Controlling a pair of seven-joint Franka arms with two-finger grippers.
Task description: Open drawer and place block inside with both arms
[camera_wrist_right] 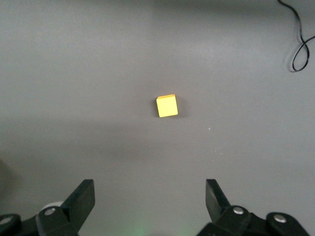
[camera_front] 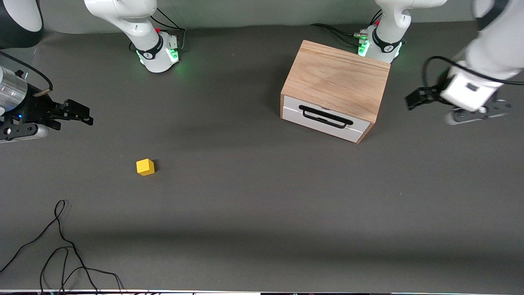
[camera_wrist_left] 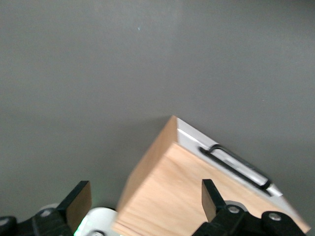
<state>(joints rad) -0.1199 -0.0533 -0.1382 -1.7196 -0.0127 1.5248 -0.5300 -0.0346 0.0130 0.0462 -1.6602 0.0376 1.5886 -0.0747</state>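
Observation:
The wooden box stands near the left arm's base, with its white drawer shut and the black bar handle facing the front camera. The yellow block lies on the grey table toward the right arm's end. My left gripper hangs open and empty in the air beside the box, toward the left arm's end. Its wrist view shows the gripper above the box top, with the handle in sight. My right gripper is open and empty at the right arm's end. In its wrist view the gripper sees the block apart from its fingers.
Loose black cables lie on the table at the corner nearest the front camera at the right arm's end; one loop also shows in the right wrist view. The two arm bases stand along the table's edge farthest from the camera.

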